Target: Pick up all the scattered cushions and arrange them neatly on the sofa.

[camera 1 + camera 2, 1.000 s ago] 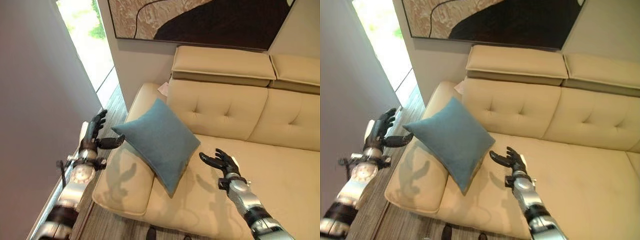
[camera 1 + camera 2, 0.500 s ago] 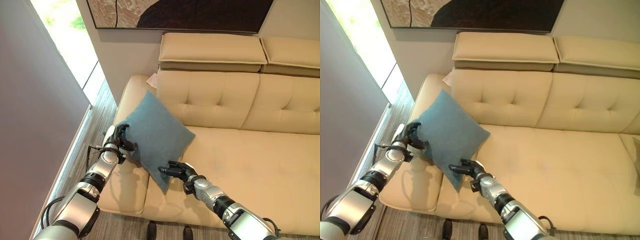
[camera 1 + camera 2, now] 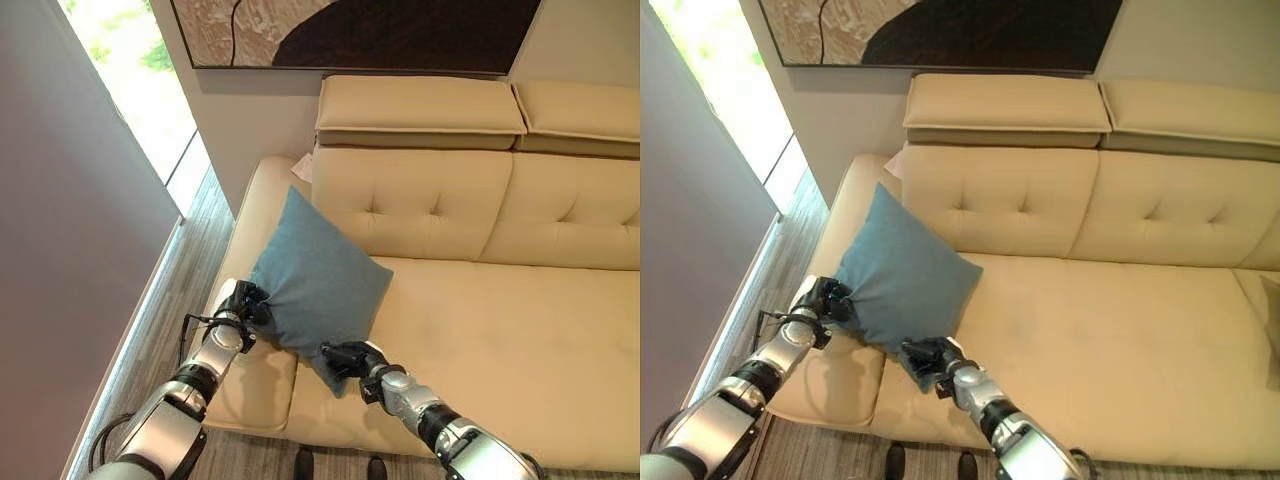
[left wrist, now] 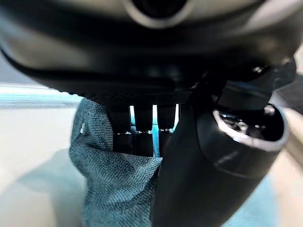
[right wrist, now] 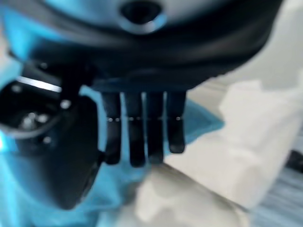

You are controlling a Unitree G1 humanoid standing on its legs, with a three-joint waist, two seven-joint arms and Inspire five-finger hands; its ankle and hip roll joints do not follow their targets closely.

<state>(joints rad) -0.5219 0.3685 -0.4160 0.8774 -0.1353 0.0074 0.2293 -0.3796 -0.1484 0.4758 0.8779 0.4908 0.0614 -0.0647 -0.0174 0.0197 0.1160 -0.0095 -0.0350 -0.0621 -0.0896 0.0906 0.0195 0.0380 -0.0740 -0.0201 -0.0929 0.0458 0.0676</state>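
A square cushion of teal-blue woven fabric (image 3: pixel 318 285) is held standing on one corner at the left end of a cream leather sofa (image 3: pixel 520 330), over the seat and just beside the padded armrest (image 3: pixel 245 365). Its upper corner is seen against the armrest, just left of the tufted, buttoned backrest (image 3: pixel 415 205), though whether it touches the backrest cannot be told. The weave is coarse and slightly nubbly in the left wrist view, where a bunched corner of the cloth (image 4: pixel 111 184) is drawn up between fingers and thumb.

The left hand (image 3: pixel 244 302) is closed on the cushion's left corner, its dark fingers (image 4: pixel 137 135) curled over the fabric and the thumb pressed against it from the other side. The right hand (image 3: pixel 345 357) is closed on the lowest corner; in the right wrist view its fingers (image 5: pixel 142 125) are bent down over blue cloth with the thumb opposite, though the blur there makes the exact hold less certain.

The sofa's surface is smooth and softly creased, with flat rectangular headrest pads (image 3: pixel 420 105) set along the top of the back. A framed picture with a dark curved shape on a pale mottled ground (image 3: pixel 360 30) is hung on the wall above. Grey wood-grain flooring (image 3: pixel 175 300) is laid beside the armrest, next to a bright window (image 3: pixel 130 70).
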